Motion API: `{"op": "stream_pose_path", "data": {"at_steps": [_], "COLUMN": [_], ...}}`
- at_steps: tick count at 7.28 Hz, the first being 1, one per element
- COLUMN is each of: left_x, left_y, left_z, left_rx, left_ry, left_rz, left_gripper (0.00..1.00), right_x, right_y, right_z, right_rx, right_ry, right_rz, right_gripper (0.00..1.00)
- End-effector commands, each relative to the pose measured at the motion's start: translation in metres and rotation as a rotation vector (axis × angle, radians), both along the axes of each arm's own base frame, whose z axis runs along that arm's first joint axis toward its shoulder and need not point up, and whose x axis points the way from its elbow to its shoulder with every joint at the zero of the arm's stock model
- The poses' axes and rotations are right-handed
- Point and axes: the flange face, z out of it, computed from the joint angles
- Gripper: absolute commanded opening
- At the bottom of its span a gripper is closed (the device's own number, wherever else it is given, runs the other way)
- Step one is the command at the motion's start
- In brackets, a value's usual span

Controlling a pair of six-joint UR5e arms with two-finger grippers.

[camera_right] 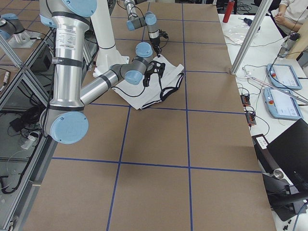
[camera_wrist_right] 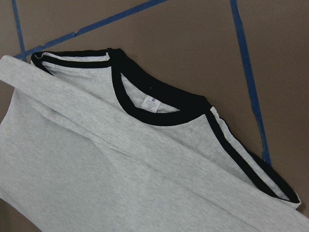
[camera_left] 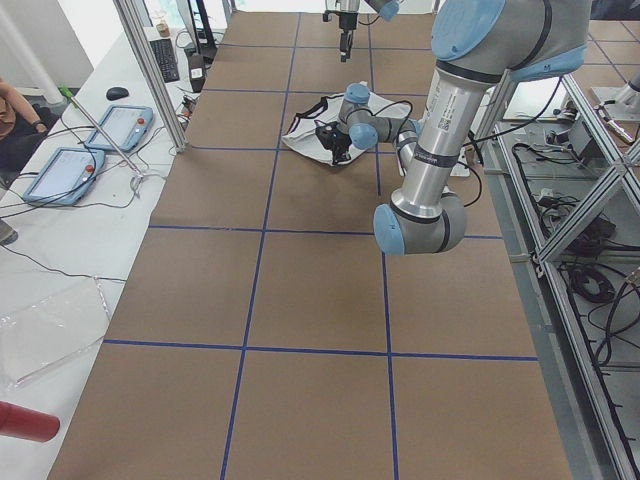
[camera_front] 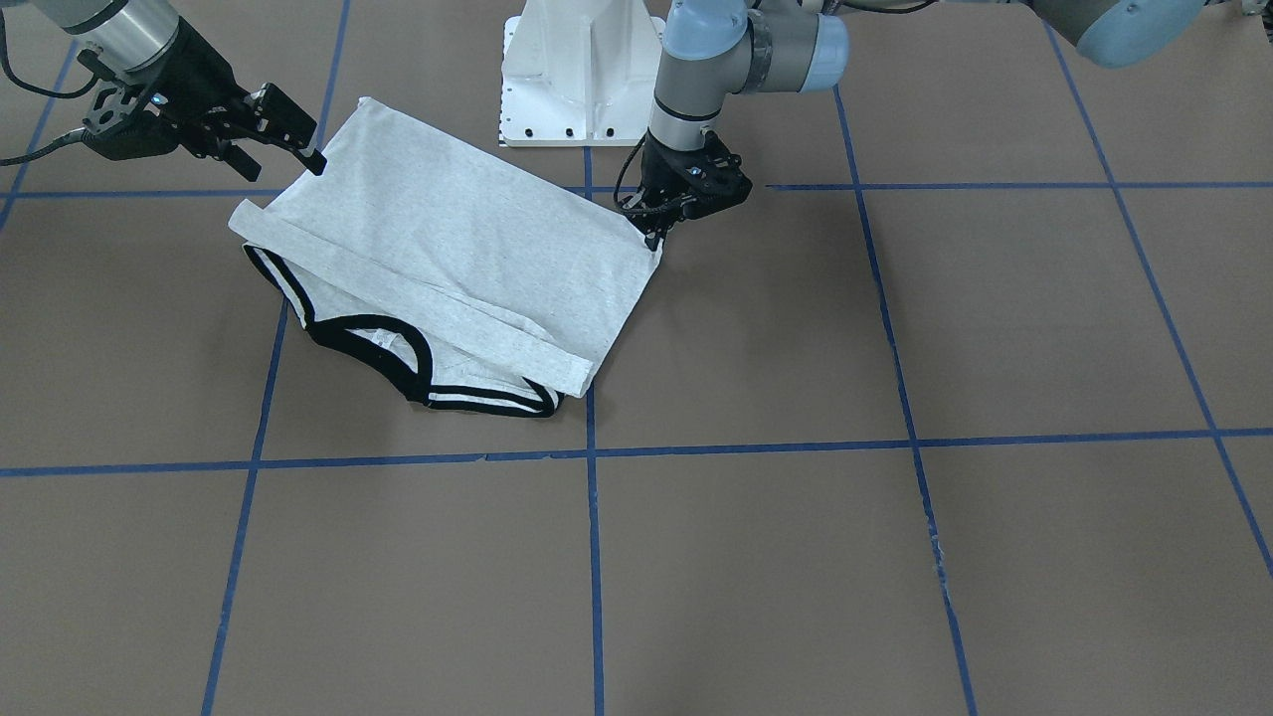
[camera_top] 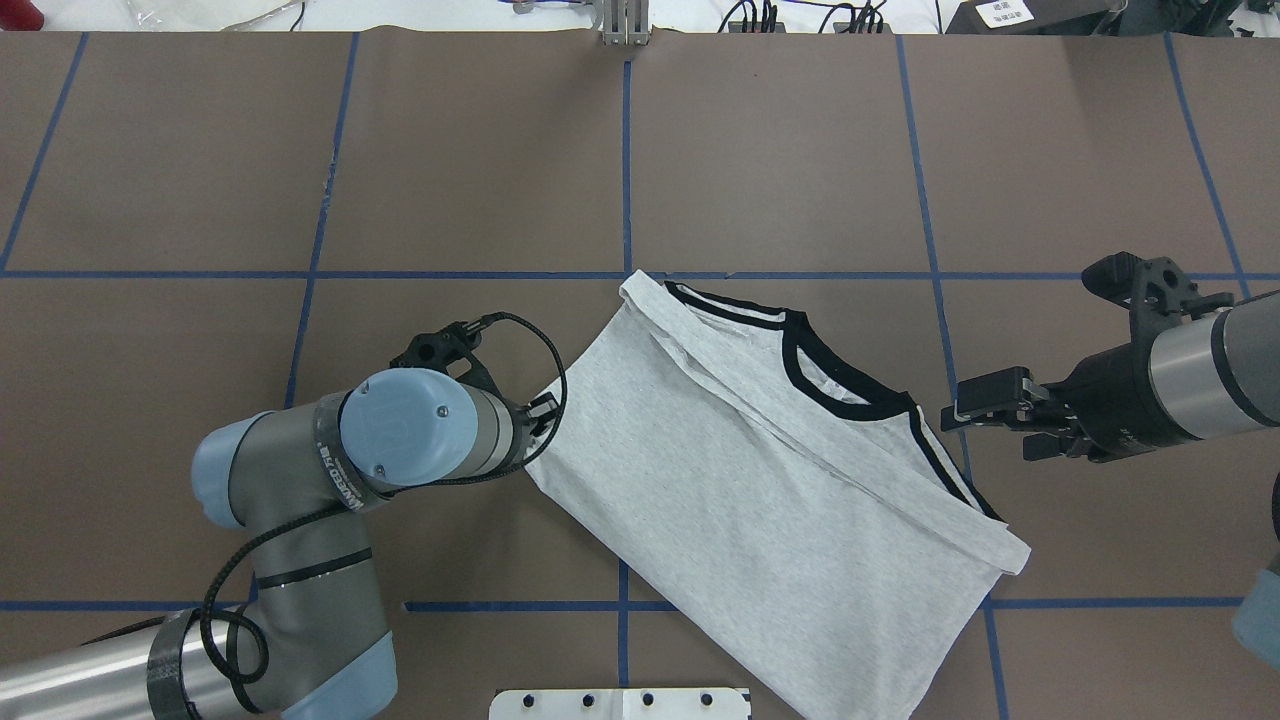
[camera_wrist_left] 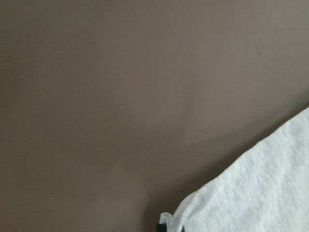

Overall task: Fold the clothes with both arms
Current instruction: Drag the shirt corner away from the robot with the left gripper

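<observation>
The grey T-shirt (camera_front: 457, 249) lies folded, front up, on the brown table, black collar (camera_front: 378, 343) toward the operators' side. It also shows in the overhead view (camera_top: 760, 500) and the right wrist view (camera_wrist_right: 96, 169). The cartoon print is hidden. My left gripper (camera_front: 654, 237) is down at the shirt's near hem corner, fingers together on the cloth; the left wrist view shows that corner (camera_wrist_left: 260, 193). My right gripper (camera_front: 286, 169) is open and empty, just off the shirt's sleeve side (camera_top: 990, 432), above the table.
The white pedestal base (camera_front: 582, 70) stands behind the shirt. Blue tape lines (camera_front: 594, 557) grid the table. Side benches hold tablets (camera_left: 110, 130) and cables. Metal frame posts (camera_right: 245, 38) stand along the table's edge.
</observation>
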Motion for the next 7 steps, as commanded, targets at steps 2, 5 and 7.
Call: {"op": "stream_pose_path", "data": {"at_steps": [2,5,7], "left_x": [-0.023,-0.034,-0.015], "left_y": [-0.088,-0.152,-0.189], "left_z": [0.002,0.019,0.018], "left_rx": [0.059,0.164,0.204], "left_ry": [-0.048,-0.101,-0.096], "left_rz": [-0.076,-0.075,-0.087], "left_gripper": [0.00,0.00,0.00], "right_x": [0.003,0.003,0.004], "right_y": [-0.003,-0.003,-0.003], "right_z": [-0.001,0.002,0.003], "right_rx": [-0.002,-0.011,-0.017], "right_ry": [0.000,0.004,0.006], "right_rz": [0.010,0.014,0.016], "right_gripper": [1.00,1.00,1.00]}}
